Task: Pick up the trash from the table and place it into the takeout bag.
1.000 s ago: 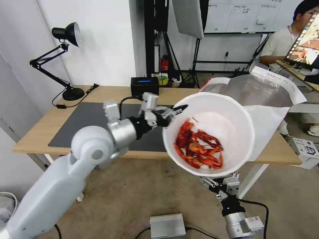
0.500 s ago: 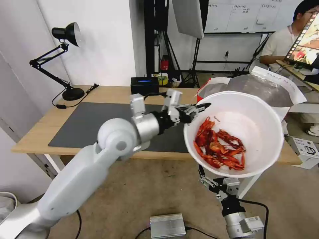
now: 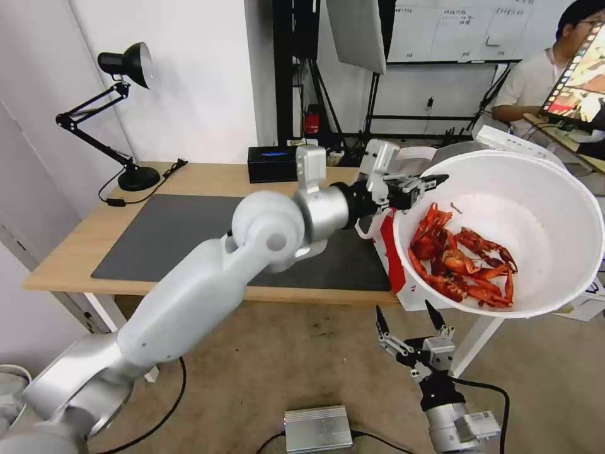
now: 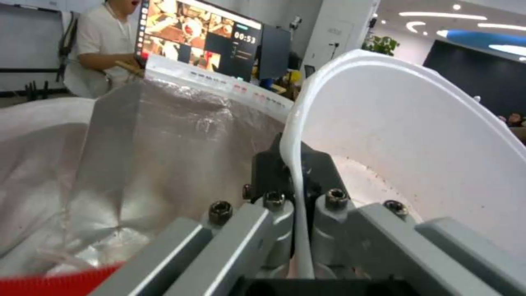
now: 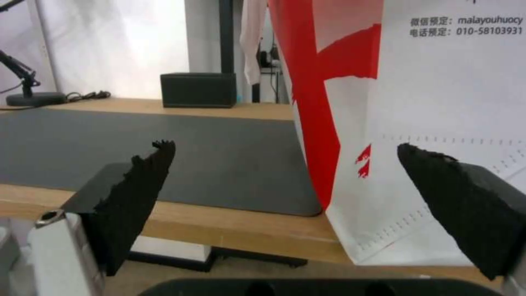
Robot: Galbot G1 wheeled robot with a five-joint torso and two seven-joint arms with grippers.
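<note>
A: What is the left claw (image 3: pixel 435 181) holding?

B: It is pinching the rim of the white round plastic bowl (image 3: pixel 542 189), the one carrying red crayfish shells (image 3: pixel 463 265). In the left wrist view the two black fingers (image 4: pixel 268 168) are pressing the thin white rim from either side, so the claw is closed tight on it.

A: And where is the bowl sitting?

B: It is hanging in the air, tilted toward the head camera, with the shells lying against its lower wall. It is hovering at the right end of the light wood bench (image 3: pixel 94 221), in front of and above the large white and red takeout bag (image 3: pixel 394 252). The left wrist view is looking past the rim into the bag's silver foil lining (image 4: pixel 164 135), which is lying just beside the bowl.

A: What is the right claw (image 3: pixel 408 318) doing?

B: It is waiting in front of the bench edge, a little above the bench top, pointing level toward the bench with its two black fingers (image 5: pixel 137 193) spread wide and gripping nothing. Its own camera is facing the bag's side, standing on the bench at the edge of the large dark grey mat (image 3: pixel 170 227).

A: Anything else on the bench?

B: A black desk lamp (image 3: pixel 126 69) is standing at the far left corner, and a small black box (image 3: pixel 273 162) is sitting at the back edge.
</note>
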